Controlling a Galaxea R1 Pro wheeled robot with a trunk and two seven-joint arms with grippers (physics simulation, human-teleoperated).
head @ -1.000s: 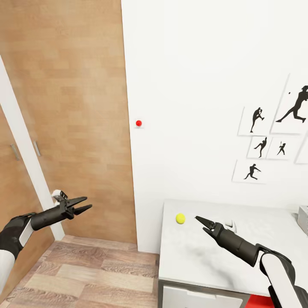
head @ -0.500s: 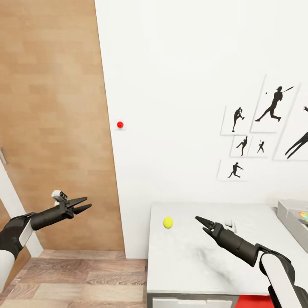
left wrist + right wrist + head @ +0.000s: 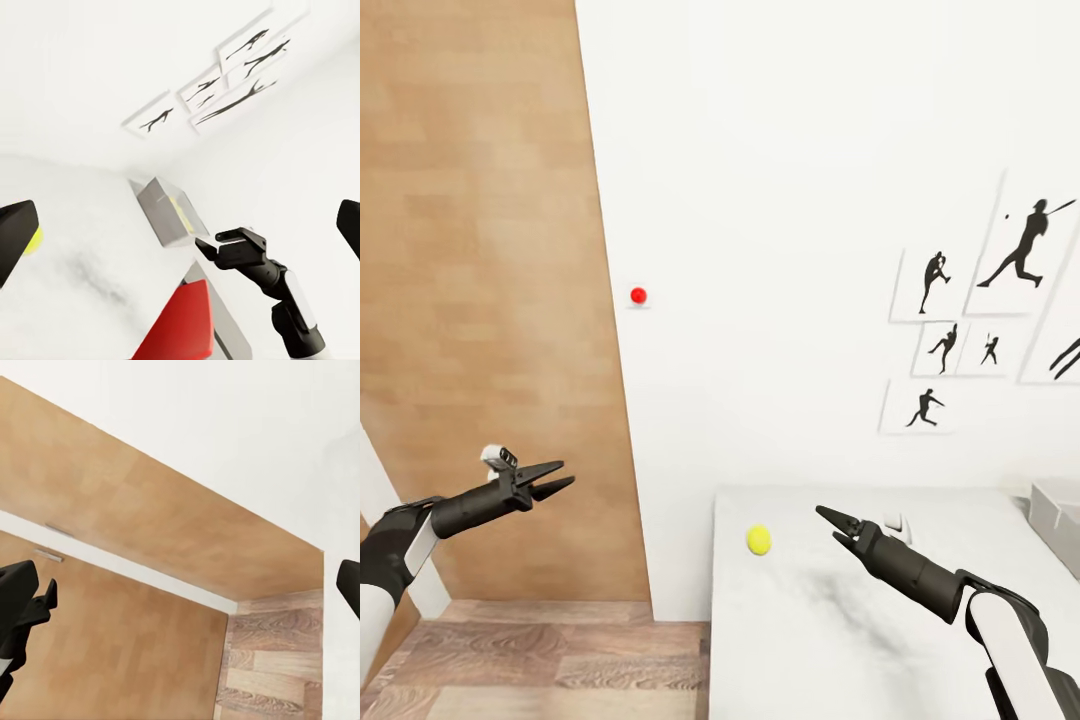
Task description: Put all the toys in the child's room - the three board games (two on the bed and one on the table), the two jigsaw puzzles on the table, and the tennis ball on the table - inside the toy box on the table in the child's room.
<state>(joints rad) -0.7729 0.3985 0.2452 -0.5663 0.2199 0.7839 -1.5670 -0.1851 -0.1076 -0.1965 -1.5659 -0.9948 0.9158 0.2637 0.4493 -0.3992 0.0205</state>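
We see the left tool [image 3: 553, 478] held out over the brown plank floor [image 3: 550, 655], its 2 dark fingers parted and empty, in front of a light wood panel [image 3: 490, 300]. The right tool [image 3: 838, 526] reaches over the worktop [image 3: 830, 640], its fingers also spread with nothing between them.

Just beside the right tool, toward the worktop's far-left corner, the yellow-green tennis ball [image 3: 759, 539] sits on the pale mottled surface, apart from both tools. In the left wrist view we catch the same ball [image 3: 34, 240] at the edge of one finger.

At the worktop's far right end we see the corner of the pale grey toy box [image 3: 1058, 510]; the left wrist view shows it [image 3: 161, 214] standing on the worktop with something yellow inside, too small to identify.

On the white wall behind hang black baseball-player silhouette pictures [image 3: 980, 310], and a small red dot [image 3: 638, 296] sits on the wall near the wood panel.
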